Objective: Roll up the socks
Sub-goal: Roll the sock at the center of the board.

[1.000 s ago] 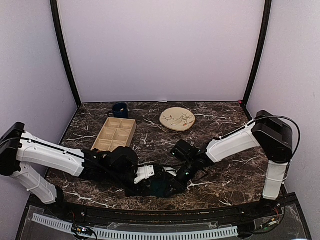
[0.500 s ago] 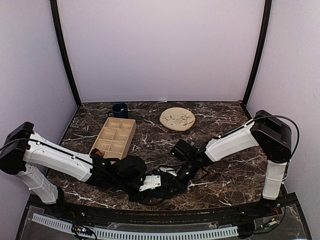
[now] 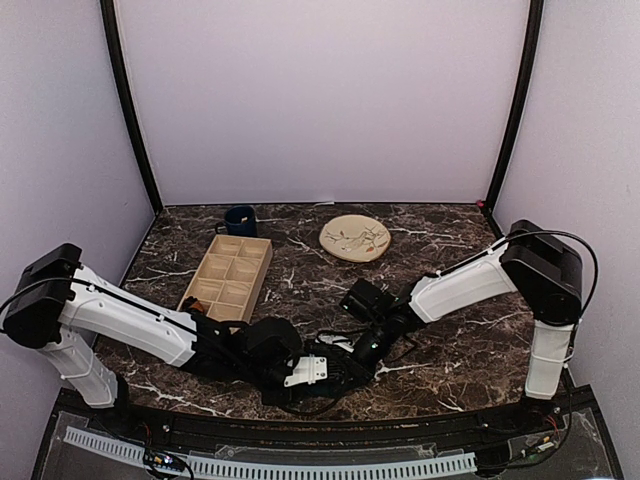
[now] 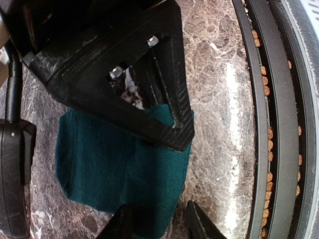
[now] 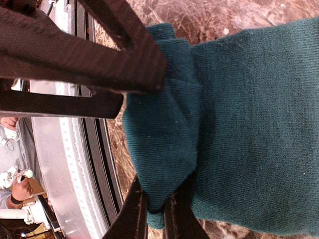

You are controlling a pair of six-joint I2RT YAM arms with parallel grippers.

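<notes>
Left arm (image 3: pixel 130 320) and right arm (image 3: pixel 460 285) stretch low and inward, with the wrists close together. Left claw (image 4: pixel 159 226): fingers parted. Right claw (image 5: pixel 154 211): fingers closed, pinching a fold of the teal sock (image 5: pixel 239 124).

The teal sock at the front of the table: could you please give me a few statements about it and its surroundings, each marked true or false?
1. The right gripper pinches a fold of the teal sock. True.
2. The dark blue mug stands just beyond the wooden tray. True.
3. The left gripper is clamped tight. False: its fingers stand apart over the sock's edge.
4. The sock lies in the tray. False: it lies on the marble table, near the front edge.
</notes>
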